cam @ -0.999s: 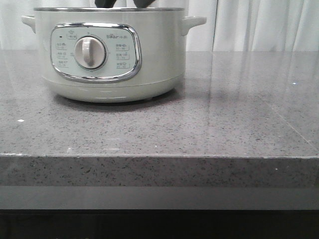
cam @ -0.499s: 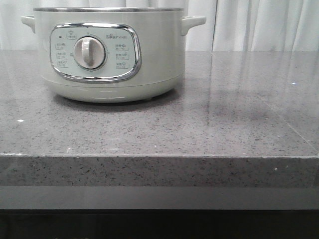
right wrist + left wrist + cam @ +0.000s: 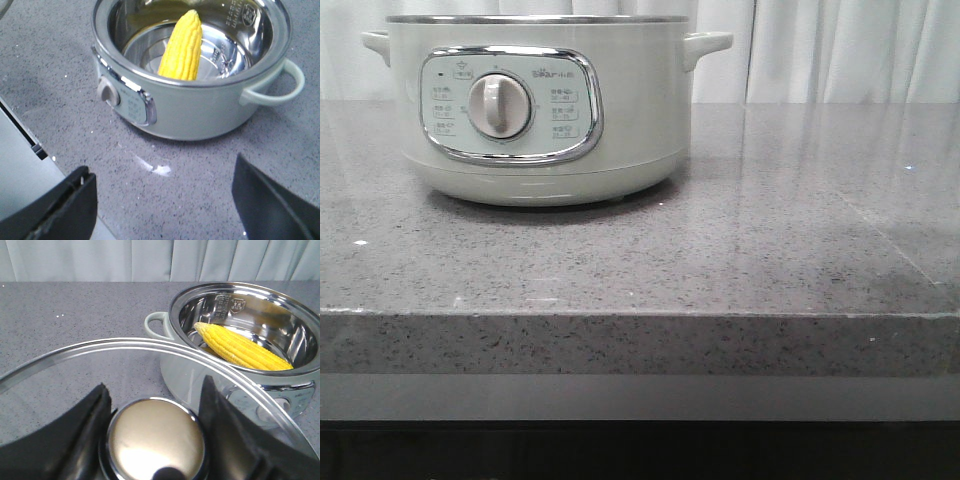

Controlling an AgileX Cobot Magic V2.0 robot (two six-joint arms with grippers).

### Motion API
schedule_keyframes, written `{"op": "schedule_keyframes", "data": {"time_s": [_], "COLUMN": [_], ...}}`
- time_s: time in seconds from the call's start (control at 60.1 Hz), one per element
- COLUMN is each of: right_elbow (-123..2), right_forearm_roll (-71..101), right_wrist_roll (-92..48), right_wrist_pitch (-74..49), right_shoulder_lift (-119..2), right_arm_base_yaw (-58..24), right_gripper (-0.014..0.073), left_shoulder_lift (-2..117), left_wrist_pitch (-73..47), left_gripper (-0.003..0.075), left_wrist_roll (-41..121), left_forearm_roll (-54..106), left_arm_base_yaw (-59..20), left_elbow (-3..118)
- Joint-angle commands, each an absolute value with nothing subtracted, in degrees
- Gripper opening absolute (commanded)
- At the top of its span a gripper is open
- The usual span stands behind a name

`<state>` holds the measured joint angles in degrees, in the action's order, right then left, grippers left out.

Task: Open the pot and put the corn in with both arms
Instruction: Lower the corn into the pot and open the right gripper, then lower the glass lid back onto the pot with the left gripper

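Corn (image 3: 181,46) already lies inside the open pot (image 3: 190,112), leaning with its pointed tip up against the inner wall and its long axis running away from the right claw (image 3: 165,210), which hangs wide open and empty, above and back from the pot over the bench (image 3: 60,75). Off to the pot's side, the left claw (image 3: 155,432) grips the chrome knob (image 3: 156,440) of the glass lid (image 3: 125,347). Only the wrist views show the corn; the front view sees just the pot's outer wall.
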<state>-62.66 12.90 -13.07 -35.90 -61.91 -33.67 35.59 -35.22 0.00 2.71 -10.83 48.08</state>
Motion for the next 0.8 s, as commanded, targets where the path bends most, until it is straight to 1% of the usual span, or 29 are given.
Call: {"op": "schedule_keyframes", "data": {"time_s": [0.0, 0.183, 0.316, 0.599, 0.782], "right_elbow": [-63.2, -63.2, -63.2, -63.2, -63.2], "right_forearm_roll": [13.2, 13.2, 13.2, 13.2, 13.2], "right_wrist_roll": [-13.4, -13.4, -13.4, -13.4, -13.4], "right_wrist_pitch": [-32.4, -33.7, -33.8, -33.8, -33.8], "right_shoulder_lift": [-59.2, -59.2, -59.2, -59.2, -59.2], "right_arm_base_yaw": [-33.3, -33.3, -33.3, -33.3, -33.3], "right_gripper": [0.0575, 0.0575, 0.0575, 0.0575, 0.0575], "left_shoulder_lift": [35.5, 36.0, 38.8, 51.4, 61.8], "left_wrist_pitch": [-25.1, -18.8, -15.2, -11.8, -10.3], "left_gripper": [0.0263, 0.0263, 0.0263, 0.0262, 0.0262], "left_wrist_roll": [0.0, 0.0, 0.0, 0.0, 0.0], "left_forearm_roll": [3.7, 4.6, 5.1, 5.1, 5.1], "left_arm_base_yaw": [-10.7, -11.0, -13.5, -22.8, -25.4], "left_elbow": [50.2, 50.4, 51.4, 59.8, 67.2]}}
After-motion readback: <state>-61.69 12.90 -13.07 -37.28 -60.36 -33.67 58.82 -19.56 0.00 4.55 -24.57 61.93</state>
